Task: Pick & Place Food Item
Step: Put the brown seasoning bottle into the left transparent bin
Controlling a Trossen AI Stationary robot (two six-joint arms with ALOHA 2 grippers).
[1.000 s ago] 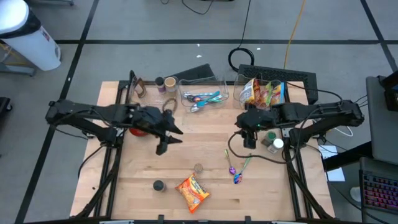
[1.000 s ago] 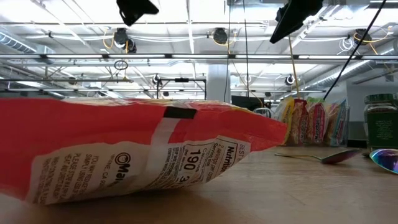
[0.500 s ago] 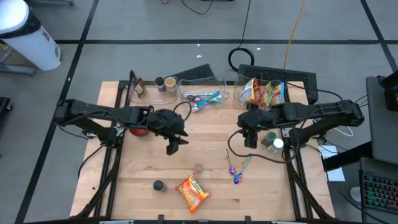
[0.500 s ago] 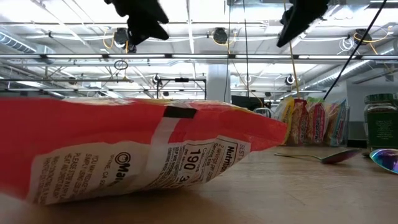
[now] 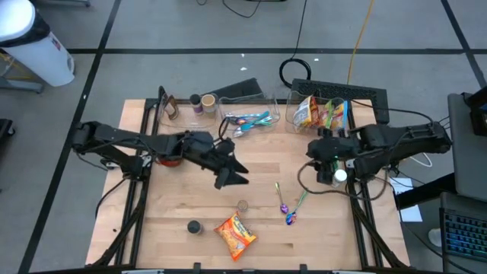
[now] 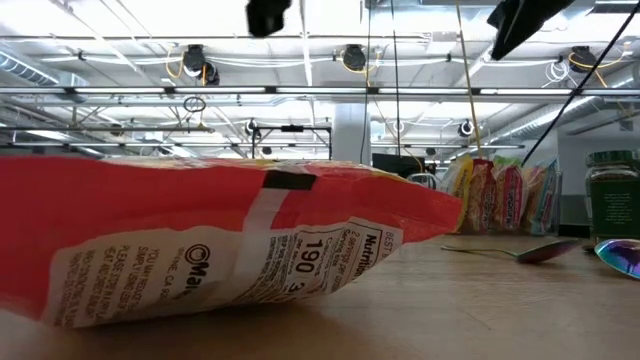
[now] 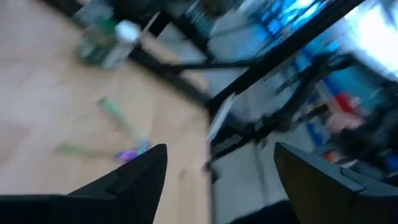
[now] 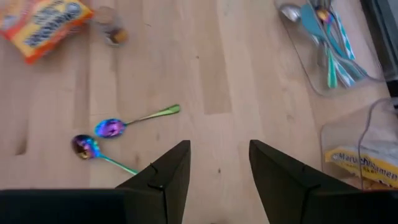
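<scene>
The orange-and-red crinkled plastic snack packet (image 5: 235, 235) lies flat on the light wooden table (image 5: 183, 198), low in the high view and just left of centre, and it fills the left and middle of the low view (image 6: 200, 245). The left gripper (image 5: 237, 173) hangs above the middle of the table, up and slightly right of the packet and well apart from it; its jaws are spread wide with nothing between them, as its wrist view (image 7: 217, 180) shows. The right gripper (image 5: 325, 172) sits toward the right of the table, far from the packet, jaws parted and empty in its wrist view (image 8: 217, 180). There the packet (image 8: 43, 22) appears in the upper left corner, with two iridescent metal spoons (image 8: 112, 140) lying between it and the jaws.
</scene>
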